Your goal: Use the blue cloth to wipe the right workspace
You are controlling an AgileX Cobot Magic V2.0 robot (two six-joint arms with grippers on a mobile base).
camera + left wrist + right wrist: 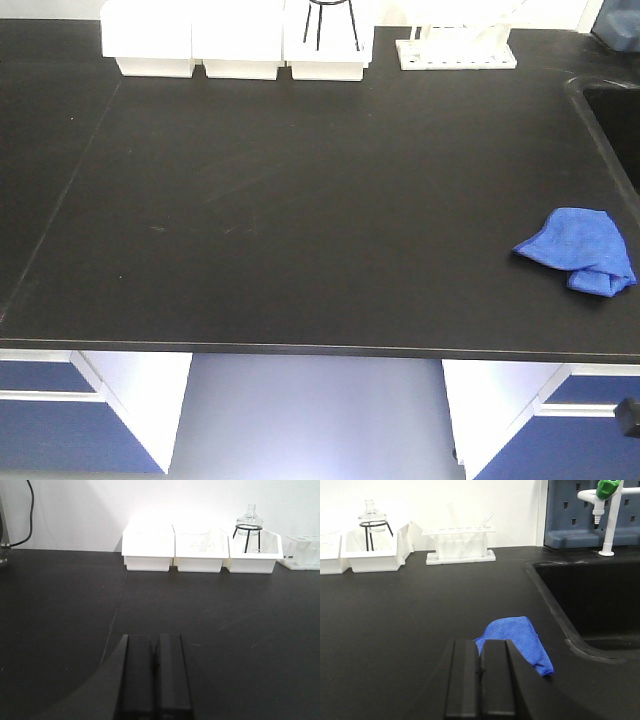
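Note:
The blue cloth (581, 249) lies crumpled on the black bench at the right, near the front edge. In the right wrist view the cloth (517, 641) lies just beyond and right of my right gripper (480, 645), whose jaws are pressed together and empty. My left gripper (156, 639) is shut and empty too, low over bare black bench on the left side. Only the tip of my right gripper shows in the front view, at the lower right edge.
Three white bins (240, 40) stand along the back edge, one holding a black ring stand and a glass flask (248, 520). A white test tube rack (457, 50) stands to their right. A black sink (590, 600) with a white tap (606, 515) lies right of the cloth.

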